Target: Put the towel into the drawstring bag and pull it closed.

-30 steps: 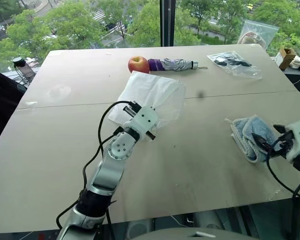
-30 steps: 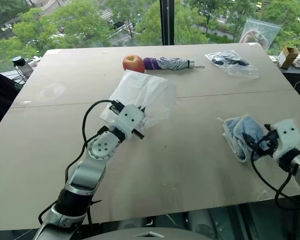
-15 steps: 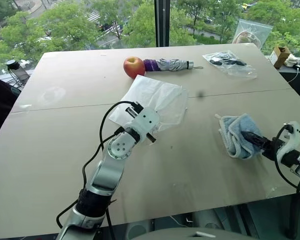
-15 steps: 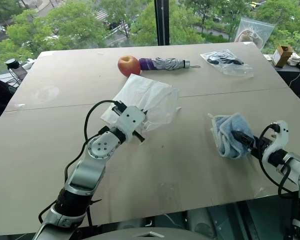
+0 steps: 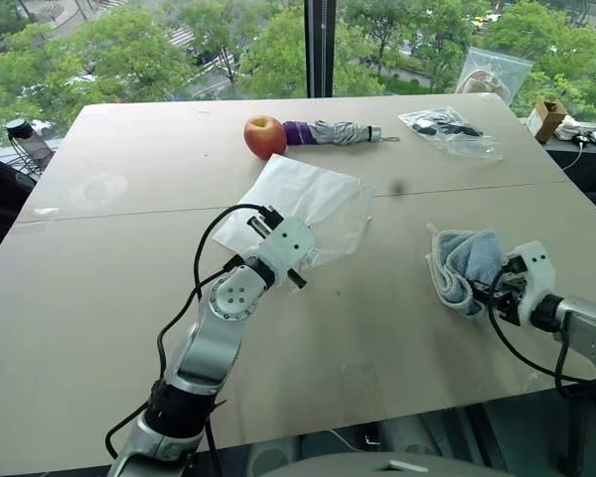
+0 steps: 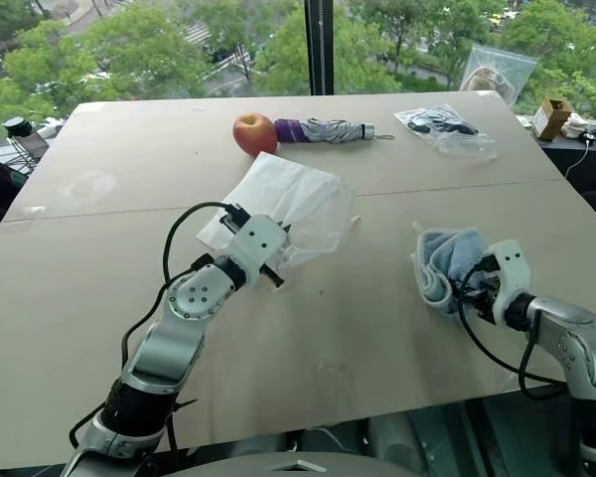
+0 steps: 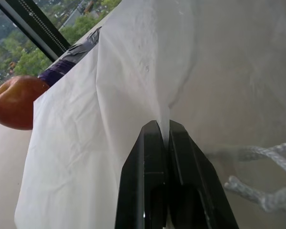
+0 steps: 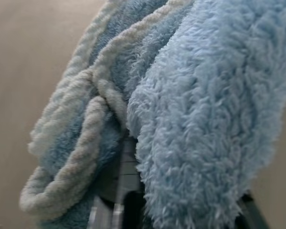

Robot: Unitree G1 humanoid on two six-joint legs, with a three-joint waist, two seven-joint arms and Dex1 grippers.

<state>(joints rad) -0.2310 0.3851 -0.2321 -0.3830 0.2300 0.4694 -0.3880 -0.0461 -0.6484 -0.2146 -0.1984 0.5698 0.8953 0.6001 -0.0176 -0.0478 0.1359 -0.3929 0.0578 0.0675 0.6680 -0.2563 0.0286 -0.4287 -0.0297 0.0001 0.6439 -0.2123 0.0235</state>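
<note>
The drawstring bag (image 5: 313,199) lies flat and white in the middle of the table. My left gripper (image 7: 163,125) is shut on the bag's near edge, pinching a fold of the fabric, and the bag's white cord (image 7: 262,157) trails beside it. The towel (image 5: 462,260), light blue and fluffy with a whitish edge, lies bunched on the right side of the table. My right gripper (image 5: 482,291) is at the towel's near edge, its black fingers buried in the folds and closing on a thick fold (image 8: 205,119).
At the far side lie a red apple (image 5: 265,136), a purple-and-grey folded umbrella (image 5: 338,131) and a clear zip bag (image 5: 449,129). Another clear bag (image 5: 492,72) and a small cardboard box (image 5: 546,117) sit at the far right corner.
My right gripper has swung left and down into the towel and is closing from wide open. The towel has bunched and slid a little left. The left gripper still holds the bag.
</note>
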